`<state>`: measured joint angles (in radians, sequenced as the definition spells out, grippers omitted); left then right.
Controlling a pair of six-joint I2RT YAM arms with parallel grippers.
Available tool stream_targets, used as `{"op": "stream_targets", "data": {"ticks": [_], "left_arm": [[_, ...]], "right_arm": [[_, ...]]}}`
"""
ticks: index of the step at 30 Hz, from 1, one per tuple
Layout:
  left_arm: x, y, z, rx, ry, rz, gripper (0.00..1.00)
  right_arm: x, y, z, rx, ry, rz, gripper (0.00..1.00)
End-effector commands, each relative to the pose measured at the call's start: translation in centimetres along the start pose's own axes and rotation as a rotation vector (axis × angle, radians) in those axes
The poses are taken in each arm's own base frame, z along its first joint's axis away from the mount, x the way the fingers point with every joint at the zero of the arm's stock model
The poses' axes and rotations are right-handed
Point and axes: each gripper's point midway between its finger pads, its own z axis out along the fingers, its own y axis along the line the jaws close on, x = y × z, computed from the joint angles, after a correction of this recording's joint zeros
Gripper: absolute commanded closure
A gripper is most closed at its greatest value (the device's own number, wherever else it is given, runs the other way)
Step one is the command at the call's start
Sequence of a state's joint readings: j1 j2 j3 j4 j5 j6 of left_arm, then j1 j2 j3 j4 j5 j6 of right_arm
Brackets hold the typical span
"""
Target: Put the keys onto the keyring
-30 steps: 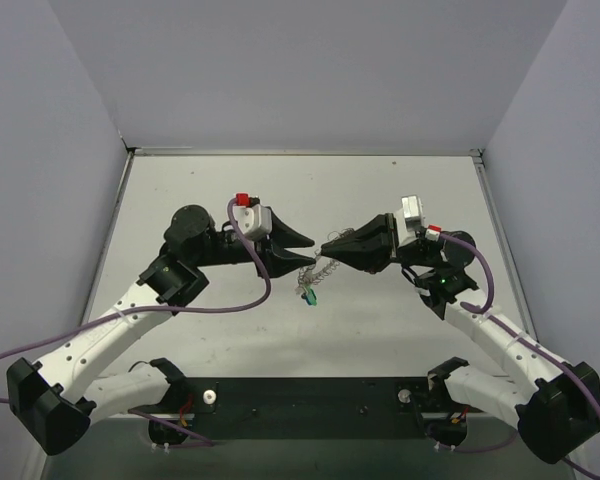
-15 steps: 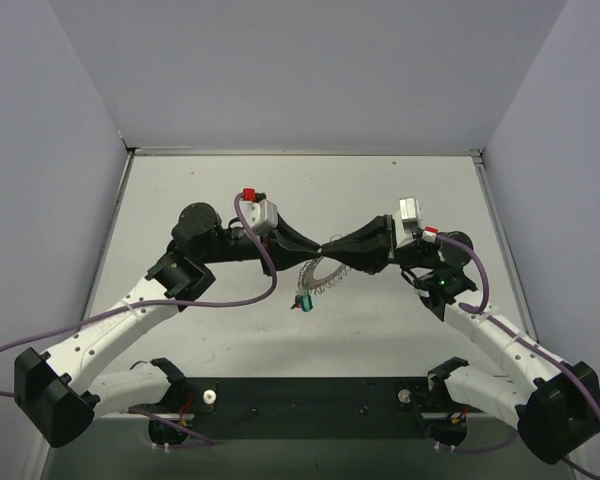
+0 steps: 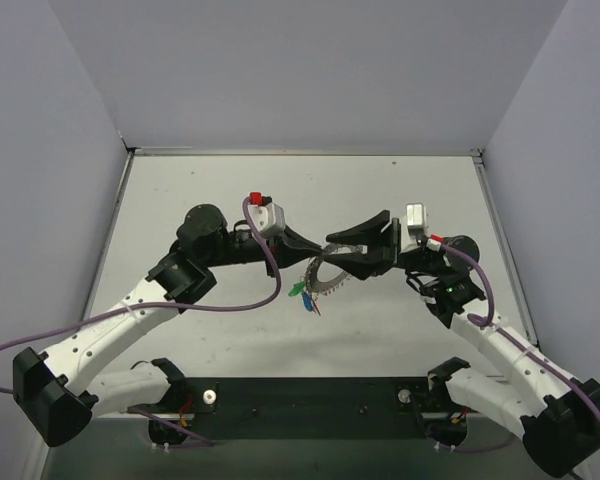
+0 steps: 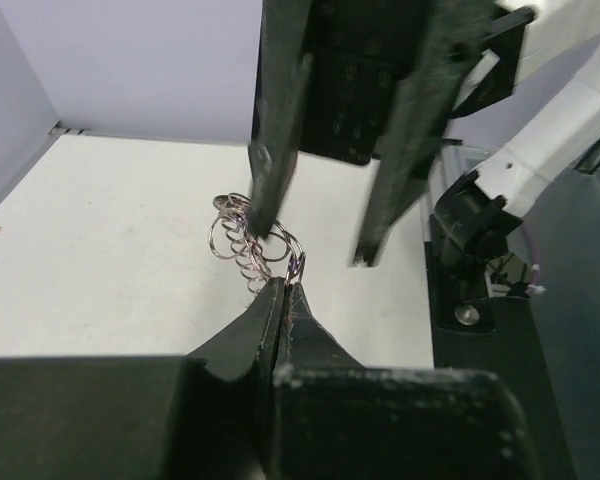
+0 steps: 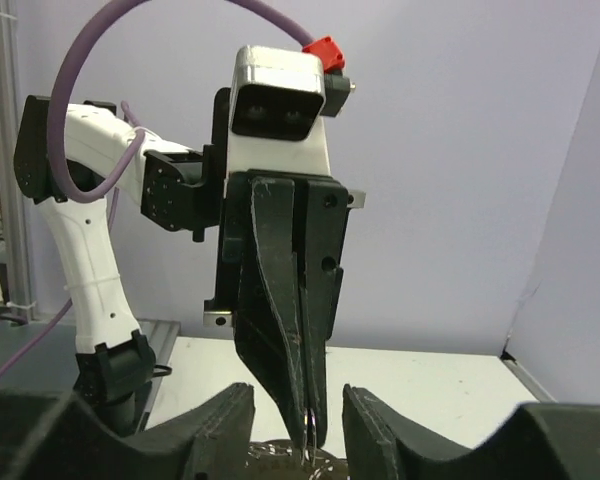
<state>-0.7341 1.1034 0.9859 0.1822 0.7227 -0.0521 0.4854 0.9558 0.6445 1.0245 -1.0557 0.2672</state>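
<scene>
Hold keyring [image 4: 242,238] steady over the middle of the table [image 3: 180,195] with left gripper [image 4: 285,287] pinched shut on its rim; guide right gripper [image 3: 348,250], jaws apart, toward the keys [image 3: 302,294].

Twin white-and-black arms, purple cables looping!
Left arm [image 3: 125,318] and right arm [image 3: 500,345]: white links, black joints, a purple cable [image 3: 276,278] off each wrist; left gripper [image 5: 308,445] tapered black under a white camera block [image 5: 278,110], red cap [image 5: 323,50].
</scene>
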Motion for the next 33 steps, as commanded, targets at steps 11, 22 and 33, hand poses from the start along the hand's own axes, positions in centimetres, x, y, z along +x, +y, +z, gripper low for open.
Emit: {"op": "stream_targets", "data": {"ticks": [11, 22, 33], "left_arm": [[0.5, 1.0, -1.9, -0.296, 0.018, 0.371, 1.00], [2.2, 0.7, -3.0, -0.380, 0.020, 0.626, 1.00], [3.8, 4.6, -3.9, -0.536, 0.098, 0.499, 1.00]], "right_arm": [[-2.7, -1.9, -1.3, 0.188, 0.010, -0.140, 0.11], [-0.9, -3.8, -1.1, 0.242, 0.084, -0.075, 0.01], [2.3, -8.6, -0.1, 0.366, 0.180, 0.072, 0.00]]}}
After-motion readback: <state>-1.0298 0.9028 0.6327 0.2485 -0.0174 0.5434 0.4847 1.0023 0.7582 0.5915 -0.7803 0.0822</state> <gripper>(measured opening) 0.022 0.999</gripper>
